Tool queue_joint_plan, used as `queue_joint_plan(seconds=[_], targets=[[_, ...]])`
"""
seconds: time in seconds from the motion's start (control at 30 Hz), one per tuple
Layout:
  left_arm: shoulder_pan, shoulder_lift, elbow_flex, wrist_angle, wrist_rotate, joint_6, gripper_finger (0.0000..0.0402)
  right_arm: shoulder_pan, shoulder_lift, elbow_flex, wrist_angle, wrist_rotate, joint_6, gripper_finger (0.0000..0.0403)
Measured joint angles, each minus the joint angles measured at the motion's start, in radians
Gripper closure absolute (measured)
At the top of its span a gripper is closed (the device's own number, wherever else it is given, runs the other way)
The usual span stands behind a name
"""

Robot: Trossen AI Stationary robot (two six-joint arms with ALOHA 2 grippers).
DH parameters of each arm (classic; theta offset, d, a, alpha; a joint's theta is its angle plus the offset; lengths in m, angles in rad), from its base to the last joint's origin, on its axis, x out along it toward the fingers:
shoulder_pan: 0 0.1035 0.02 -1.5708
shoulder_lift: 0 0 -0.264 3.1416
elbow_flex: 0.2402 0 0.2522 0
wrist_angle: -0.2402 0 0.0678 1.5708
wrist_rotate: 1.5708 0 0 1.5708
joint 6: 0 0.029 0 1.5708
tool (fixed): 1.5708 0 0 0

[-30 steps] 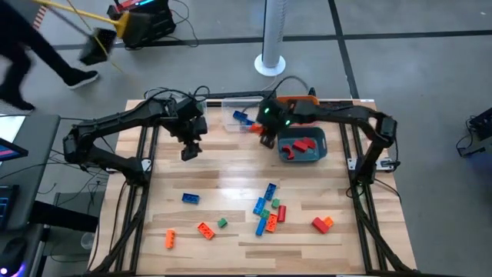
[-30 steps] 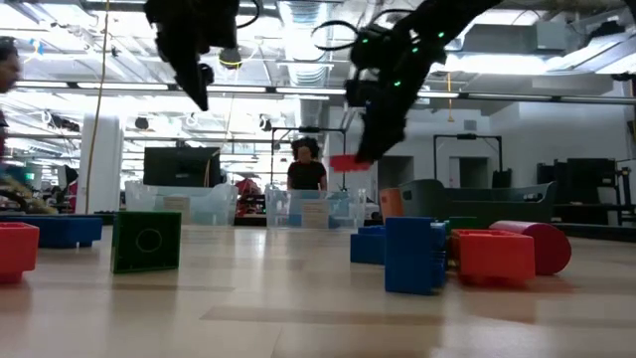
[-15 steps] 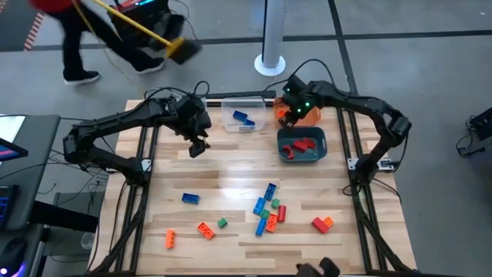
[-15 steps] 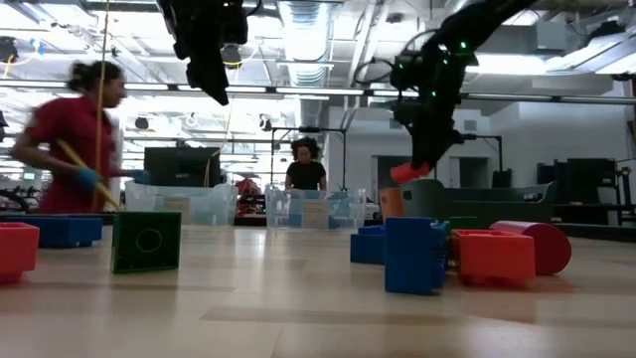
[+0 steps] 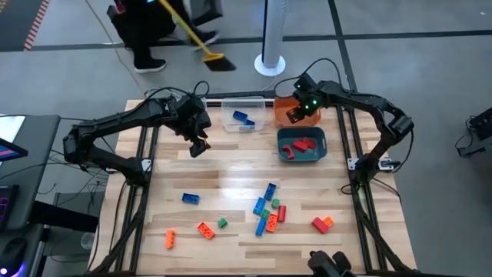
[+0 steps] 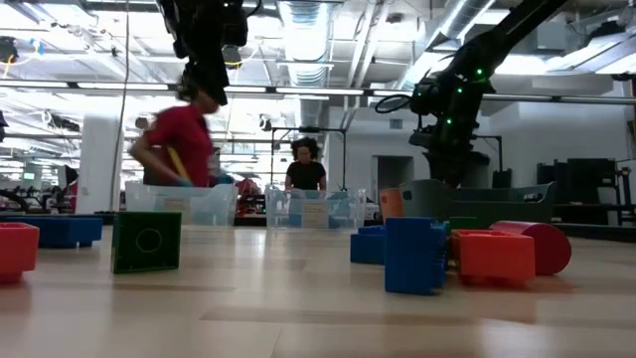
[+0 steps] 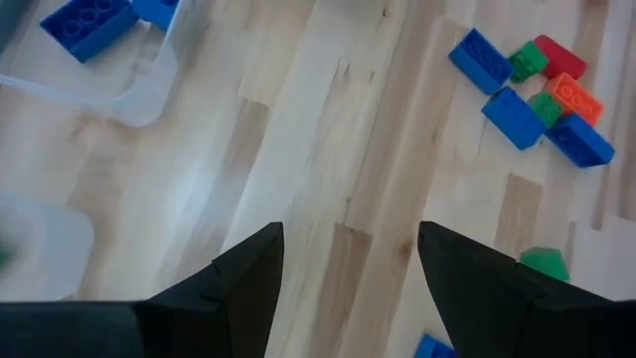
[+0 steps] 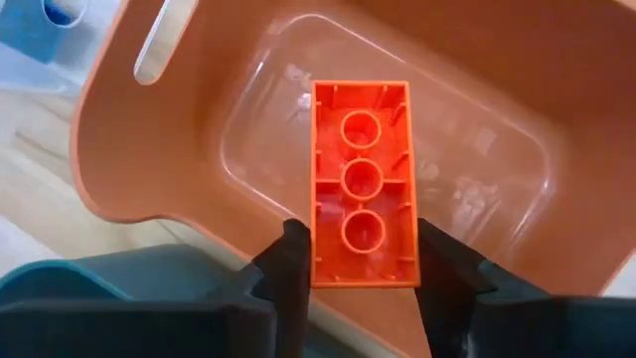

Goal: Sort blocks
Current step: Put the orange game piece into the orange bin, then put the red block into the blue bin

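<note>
right gripper (image 8: 363, 264) clamps an orange studded plastic brick (image 8: 362, 182), hollow underside facing the wrist | directly beyond it: translucent orange plastic bin (image 8: 477, 89) | left gripper (image 7: 348, 264) spread wide, holding nothing, above bare wooden desk (image 7: 328, 149) | farther off: loose blue, green, red bricks (image 7: 532, 85)

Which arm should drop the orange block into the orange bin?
The right. Its gripper already grips the orange block directly above the orange bin. The left gripper is open and empty, hovering over bare table beside the clear bin.
</note>
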Motion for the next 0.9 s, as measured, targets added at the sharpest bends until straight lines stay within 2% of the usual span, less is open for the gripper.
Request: queue_joint_plan(seconds=[0.2, 0.37, 0.53, 0.67, 0.8, 0.9], targets=[[0.000, 0.000, 0.000, -0.007, 0.068, -0.016, 0.0174, 0.002, -0.010, 0.000, -0.021, 0.000, -0.044, 0.0195], [0.000, 0.000, 0.000, -0.019, 0.067, -0.016, 0.0174, 0.068, -0.133, 0.000, -0.058, 0.000, -0.102, 0.0196], [0.000, 0.000, 0.000, -0.037, 0.067, -0.032, 0.0174, 0.233, -0.314, -0.072, 0.063, -0.001, -0.096, 0.0206], [0.000, 0.000, 0.000, -0.063, 0.062, -0.017, 0.0174, 0.401, -0.430, -0.190, 0.227, -0.001, -0.007, 0.0212], [0.000, 0.000, -0.017, -0.060, 0.052, 0.004, 0.0174, 0.568, -0.486, -0.291, 0.365, 0.008, 0.124, 0.0215], [-0.002, 0.001, -0.049, -0.017, 0.053, -0.004, 0.0174, 0.691, -0.493, -0.326, 0.384, 0.094, 0.212, 0.0218]])
